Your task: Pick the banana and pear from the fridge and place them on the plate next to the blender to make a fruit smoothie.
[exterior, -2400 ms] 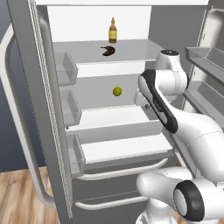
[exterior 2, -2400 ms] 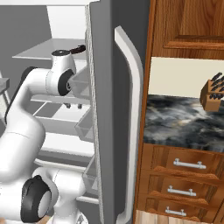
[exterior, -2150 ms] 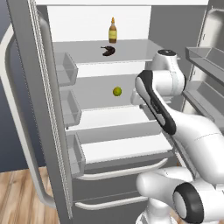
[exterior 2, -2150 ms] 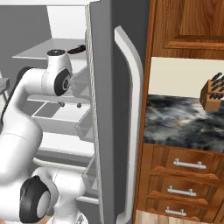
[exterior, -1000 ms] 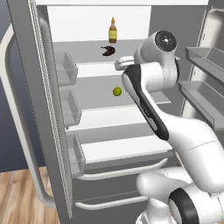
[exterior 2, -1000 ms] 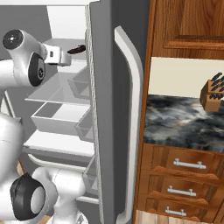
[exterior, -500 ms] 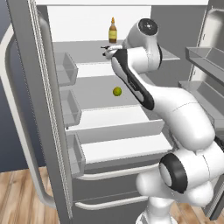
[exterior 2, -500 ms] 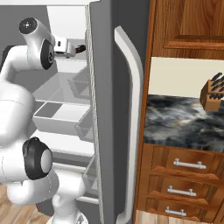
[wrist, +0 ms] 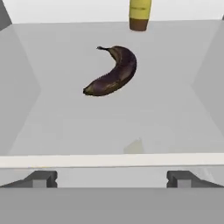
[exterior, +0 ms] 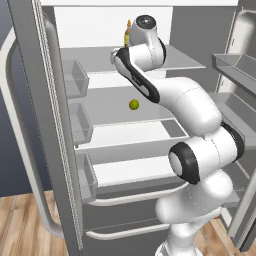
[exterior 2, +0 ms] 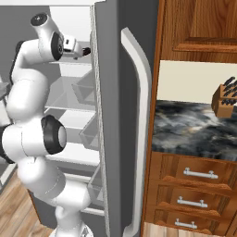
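In the hand view the dark curved banana point(wrist: 113, 72) lies on the top glass shelf of the open fridge point(exterior: 165, 65), just ahead of my gripper point(wrist: 112, 179). The gripper is open, its fingertips point(wrist: 41, 178) wide apart at the shelf's front edge with nothing between them. Seen from the right base, the gripper point(exterior 2: 84, 51) reaches into the fridge at top-shelf height. The small yellow-green pear point(exterior: 133, 104) sits on the shelf below, under my arm. The plate and the blender are out of view.
An amber bottle point(wrist: 140, 13) stands just behind the banana. Clear door bins point(exterior: 75, 80) line the left door. The right fridge door point(exterior 2: 115, 115) with its long pale handle stands beside the arm. A knife block point(exterior 2: 226, 96) sits on the dark marble counter.
My arm has risen from the middle shelf's height to the top shelf, and the hand has swung in toward the banana. The jaws have stayed open. The fruit has not moved.
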